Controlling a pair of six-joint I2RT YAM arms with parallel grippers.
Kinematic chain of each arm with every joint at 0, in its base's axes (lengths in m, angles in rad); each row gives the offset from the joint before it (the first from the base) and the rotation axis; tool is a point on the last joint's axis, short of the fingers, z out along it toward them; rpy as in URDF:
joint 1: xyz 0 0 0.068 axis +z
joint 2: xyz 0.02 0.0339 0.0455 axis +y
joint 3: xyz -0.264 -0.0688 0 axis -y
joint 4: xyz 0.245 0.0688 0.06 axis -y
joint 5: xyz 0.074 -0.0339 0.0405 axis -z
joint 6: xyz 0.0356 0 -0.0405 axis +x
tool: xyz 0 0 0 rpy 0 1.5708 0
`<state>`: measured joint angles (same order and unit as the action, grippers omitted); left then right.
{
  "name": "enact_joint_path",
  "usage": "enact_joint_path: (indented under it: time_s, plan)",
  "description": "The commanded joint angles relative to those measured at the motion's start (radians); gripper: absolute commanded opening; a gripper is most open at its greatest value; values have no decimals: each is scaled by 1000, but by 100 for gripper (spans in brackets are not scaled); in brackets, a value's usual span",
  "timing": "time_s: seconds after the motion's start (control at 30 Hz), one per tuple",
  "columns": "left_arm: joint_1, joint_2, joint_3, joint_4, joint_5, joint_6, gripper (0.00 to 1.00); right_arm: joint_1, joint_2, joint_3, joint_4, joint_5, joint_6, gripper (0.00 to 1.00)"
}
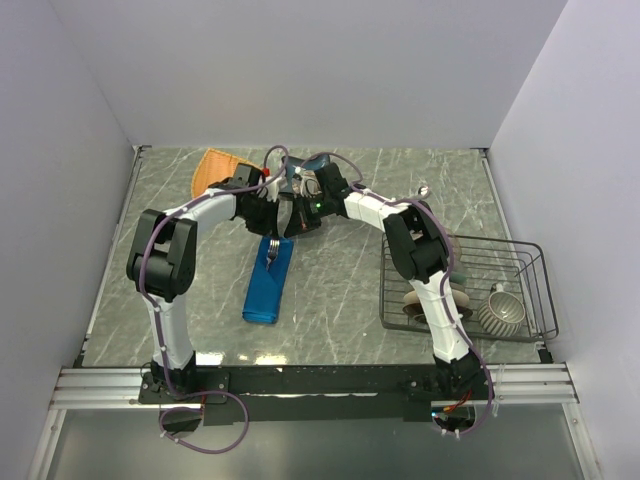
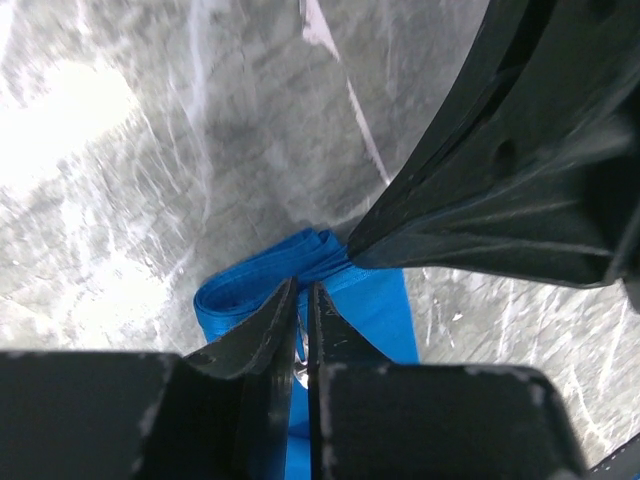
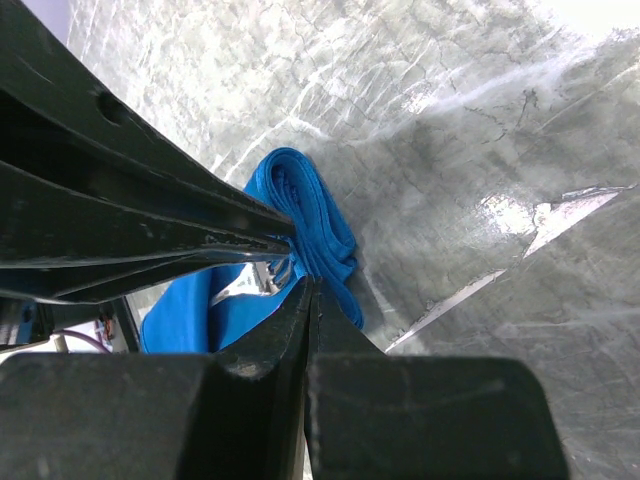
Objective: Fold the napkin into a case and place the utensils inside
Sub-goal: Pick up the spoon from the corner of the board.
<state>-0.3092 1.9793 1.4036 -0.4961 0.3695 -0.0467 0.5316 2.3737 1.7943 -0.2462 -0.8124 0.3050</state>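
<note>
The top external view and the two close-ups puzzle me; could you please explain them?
The overhead picture shows two robot arms, left arm and right arm, bolted at a grey table's near edge. The other two come from a camera on each wrist, looking along its own black fingers. On the table lie a blue napkin folded into a narrow case, an orange dish and a wire rack of dishes. Both grippers meet at the case's far end: the left gripper seems pinched on a silver fork lying on it; the right gripper is shut, tips at the cloth.
</note>
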Motion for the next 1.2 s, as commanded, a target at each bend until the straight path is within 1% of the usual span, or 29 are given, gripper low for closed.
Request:
enact_joint_path:
  time_s: [0.0, 0.1, 0.13, 0.17, 0.2, 0.23, 0.27, 0.33, 0.37, 0.43, 0.47, 0.53, 0.57, 0.63, 0.67, 0.7, 0.77, 0.8, 0.87, 0.93, 1.07, 1.1, 1.13, 1.17]
  plan:
    - [-7, -48, -25, -19, 11, 24, 14, 4, 2, 22, 27, 5, -6, 0]
    - [-7, -66, -23, -16, 17, 21, 21, -2, -13, 40, 22, 9, -7, 0]
    - [-7, -74, -17, -6, 22, 21, 31, -10, -22, 56, 21, 10, -7, 1]
    - [-7, -94, -12, 1, 29, 18, 36, -15, -45, 63, 16, 12, -3, 8]
    - [-7, -105, -6, 7, 31, 18, 40, -24, -60, 71, 13, 10, 2, 11]
    - [-7, -118, 15, 17, 32, 16, 48, -50, -77, 80, 9, 9, 12, 15]
    - [-7, -146, 26, 22, 31, 11, 51, -65, -123, 80, 1, 7, 14, 23]
    - [-5, -177, 50, 39, 28, 10, 59, -125, -174, 82, -16, 10, 14, 32]
    - [-5, -213, 54, 63, 28, 13, 60, -149, -223, 83, -42, 13, 14, 41]
    - [-4, -252, 52, 99, 17, 15, 62, -223, -295, 88, -74, 42, 2, 48]
    - [-2, -288, 49, 131, 11, 16, 63, -248, -321, 86, -109, 68, -9, 56]
    - [4, -321, 37, 166, -6, 13, 64, -298, -393, 68, -145, 125, -58, 61]
    - [7, -350, 31, 201, -10, 8, 64, -350, -418, 60, -181, 197, -79, 66]
    - [19, -372, 21, 218, -21, 2, 66, -407, -468, 31, -214, 261, -133, 72]
    - [22, -382, 21, 225, -23, -1, 66, -460, -479, 24, -246, 319, -157, 75]
    - [30, -385, 26, 220, -23, -2, 66, -485, -485, 20, -264, 372, -199, 75]
    - [38, -389, 31, 212, -27, -7, 66, -527, -492, 10, -301, 429, -224, 76]
    - [45, -387, 31, 206, -26, -5, 66, -573, -489, 11, -310, 470, -237, 76]
    - [51, -387, 28, 202, -27, -7, 66, -591, -449, 33, -352, 530, -283, 75]
    - [59, -379, 28, 192, -35, -8, 66, -602, -397, 66, -367, 622, -262, 75]
    - [70, -369, 38, 172, -59, -8, 66, -584, -346, 71, -335, 715, -163, 73]
    - [73, -370, 38, 169, -66, -10, 66, -570, -329, 95, -343, 792, -80, 69]
    - [74, -372, 37, 168, -67, -9, 66, -538, -283, 117, -363, 900, -58, 61]
    - [76, -372, 35, 166, -72, -8, 66, -536, -260, 138, -404, 941, -41, 59]
